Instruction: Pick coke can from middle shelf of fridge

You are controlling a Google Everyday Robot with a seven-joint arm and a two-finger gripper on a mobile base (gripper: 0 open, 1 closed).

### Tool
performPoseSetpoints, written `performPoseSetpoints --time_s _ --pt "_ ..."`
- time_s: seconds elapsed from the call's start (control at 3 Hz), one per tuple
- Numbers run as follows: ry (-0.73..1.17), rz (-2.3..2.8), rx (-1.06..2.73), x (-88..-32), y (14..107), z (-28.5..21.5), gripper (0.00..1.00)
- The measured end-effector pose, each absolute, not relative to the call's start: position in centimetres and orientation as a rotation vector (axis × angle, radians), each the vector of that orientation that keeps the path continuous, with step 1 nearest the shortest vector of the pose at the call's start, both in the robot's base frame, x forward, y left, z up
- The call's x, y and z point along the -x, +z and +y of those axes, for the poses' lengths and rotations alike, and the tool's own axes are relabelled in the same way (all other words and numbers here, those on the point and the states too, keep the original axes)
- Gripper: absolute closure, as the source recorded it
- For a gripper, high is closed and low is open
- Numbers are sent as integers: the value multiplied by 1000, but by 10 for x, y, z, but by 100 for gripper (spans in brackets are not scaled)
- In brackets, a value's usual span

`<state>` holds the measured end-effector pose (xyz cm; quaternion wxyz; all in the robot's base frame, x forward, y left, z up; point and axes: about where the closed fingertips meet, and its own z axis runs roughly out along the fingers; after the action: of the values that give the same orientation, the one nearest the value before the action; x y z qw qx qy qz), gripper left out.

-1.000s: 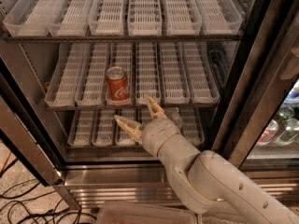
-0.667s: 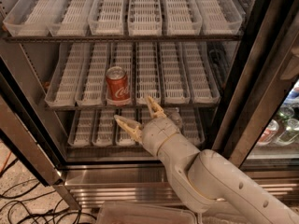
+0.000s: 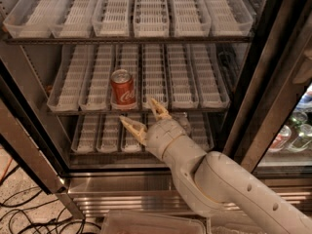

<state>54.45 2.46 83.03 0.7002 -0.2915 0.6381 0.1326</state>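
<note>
Red and upright, the coke can (image 3: 123, 89) stood at the near edge of the middle shelf (image 3: 195, 110) of the fridge (image 3: 146, 189), left of centre; it had not moved over the last second; the gripper (image 3: 137, 111) hung just below and right of it, fingers wide and empty; the grasp lay ahead.

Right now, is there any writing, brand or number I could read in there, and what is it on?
Coke can: white script logo on red, too blurred to read as letters.
Bottles behind the glass at right: nothing readable, too small.
Middle shelf, its white trays and the open pincer just below the can: no writing seen.
</note>
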Motion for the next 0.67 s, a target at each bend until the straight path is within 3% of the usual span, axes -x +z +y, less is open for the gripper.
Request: performPoseSetpoints --time_s 0.67 --pt "383 1395 653 -566 834 36 34"
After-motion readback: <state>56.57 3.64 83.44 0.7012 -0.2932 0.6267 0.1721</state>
